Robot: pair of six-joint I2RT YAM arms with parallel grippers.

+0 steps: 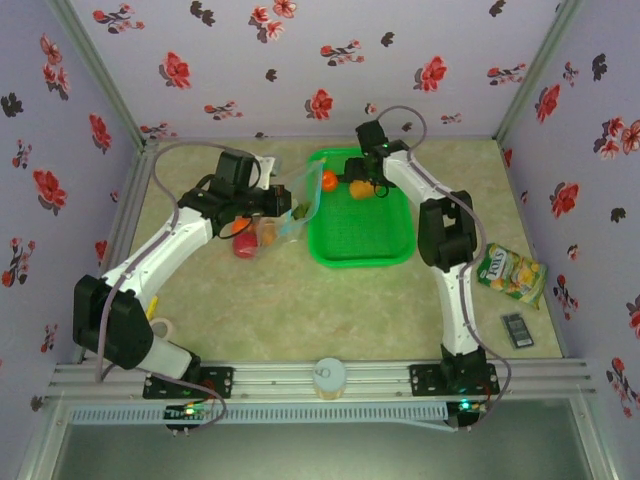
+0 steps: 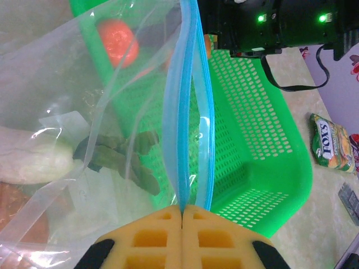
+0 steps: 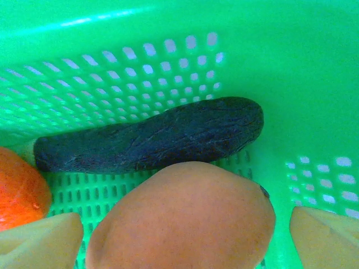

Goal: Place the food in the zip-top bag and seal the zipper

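Left wrist view: the left gripper (image 2: pixel 182 208) is pinched fully shut on the light-blue zipper (image 2: pixel 193 112). The zipper runs straight up from the yellow fingertips as two thin strips, slightly parted. The bag (image 2: pixel 61 84) is clear, glossy and creased, and spreads out to the left of the strip. Inside it lie a long white piece (image 2: pixel 31 162) and a dark green leafy bit (image 2: pixel 126 165). A reddish-brown shape at the bottom-left corner is cut off by the frame and too blurred to name. An orange (image 2: pixel 118 42) shows hazily through the plastic.

From the top external view, the bag (image 1: pixel 292 218) rests on the table (image 1: pixel 300 310) just left of the green basket (image 1: pixel 380 250). The left gripper (image 1: pixel 280 205) holds its mouth end up. A red tomato (image 1: pixel 243 246) and a brownish piece (image 1: pixel 267 234) sit at the low end of the bag, their outlines softened by the film. The orange (image 1: pixel 328 180) lies inside the basket's left rim. The right gripper (image 1: pixel 362 187) is down in the basket's far end.

In the right wrist view, the right gripper (image 3: pixel 185 241) has its fingers spread wide, one on each side of a brown-orange lump (image 3: pixel 185 207), and grips nothing. Green basket floor shows between the right finger and the lump. Behind the lump, a long dark piece (image 3: pixel 151 140) lies along the perforated wall. The orange (image 3: pixel 17 190) is cut off at the left edge, and the lump's underside runs out of frame.
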